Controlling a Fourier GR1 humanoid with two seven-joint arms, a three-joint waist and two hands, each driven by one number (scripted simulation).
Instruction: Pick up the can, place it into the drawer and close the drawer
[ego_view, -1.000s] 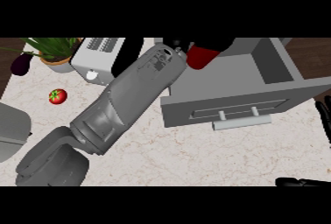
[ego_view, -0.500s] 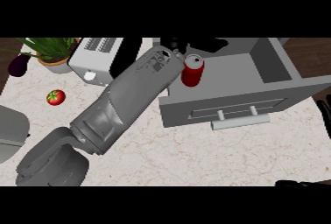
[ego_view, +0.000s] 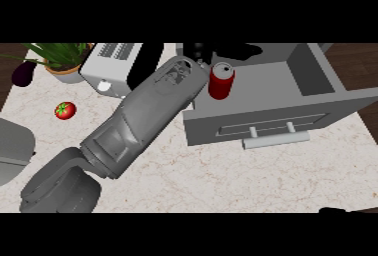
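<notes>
While the left forearm is stretching diagonally from the lower left up across the marbled worktop (ego_view: 244, 175), the left hand (ego_view: 203, 51) is sitting at the back left corner of the open drawer (ego_view: 295, 85), dark against a dark background, so whether its fingers are curled or straight cannot be told. The red can (ego_view: 221, 81) is standing upright inside the drawer at its left side, silver top showing, just beside the wrist end of the forearm; whether the hand is touching it is not readable here. The drawer is standing pulled out, its grey front panel and bar handle (ego_view: 275, 140) facing the near edge. The right hand (ego_view: 347, 210) is showing only as a dark sliver at the lower right edge, its fingers unreadable. Left of the arm, a toaster (ego_view: 114, 67) is sitting near the back, with a potted plant (ego_view: 63, 62) and an aubergine (ego_view: 23, 73) further left. A tomato (ego_view: 65, 110) is lying well apart from the drawer.
</notes>
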